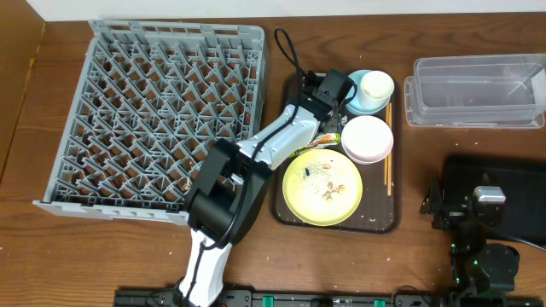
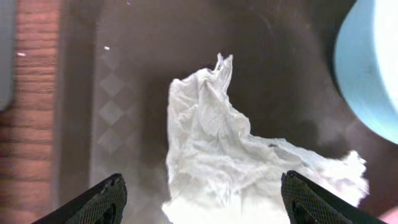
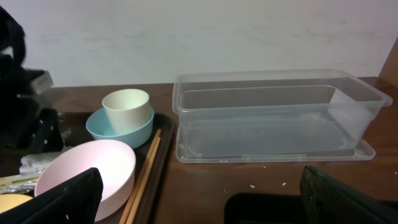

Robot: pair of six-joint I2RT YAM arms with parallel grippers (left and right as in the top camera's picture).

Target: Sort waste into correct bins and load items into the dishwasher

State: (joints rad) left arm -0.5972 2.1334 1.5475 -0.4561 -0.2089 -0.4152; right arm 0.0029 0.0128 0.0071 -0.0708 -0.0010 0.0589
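My left gripper [image 1: 328, 88] hangs over the far left corner of the dark brown tray [image 1: 288, 170]. In the left wrist view it is open [image 2: 202, 177], one jaw on either side of the crumpled white tissue [image 2: 211, 162] below it. The green-and-yellow wrapper [image 1: 326, 138] lies by the yellow plate [image 1: 322, 188], which carries pale crumbs [image 1: 328, 189]. The pink bowl [image 1: 368, 138], the light blue bowl [image 1: 358, 102] with the white cup [image 1: 375, 87] in it, and the chopsticks [image 1: 387, 153] are on the tray. My right gripper [image 1: 439, 205] is open and empty [image 3: 200, 171] above the black bin [image 1: 520, 196].
The grey dish rack [image 1: 153, 119] fills the left of the table. The clear tub [image 1: 475, 89] stands at the far right, also seen in the right wrist view [image 3: 273, 115]. A few crumbs lie on the wood between the tub and the black bin [image 3: 267, 208].
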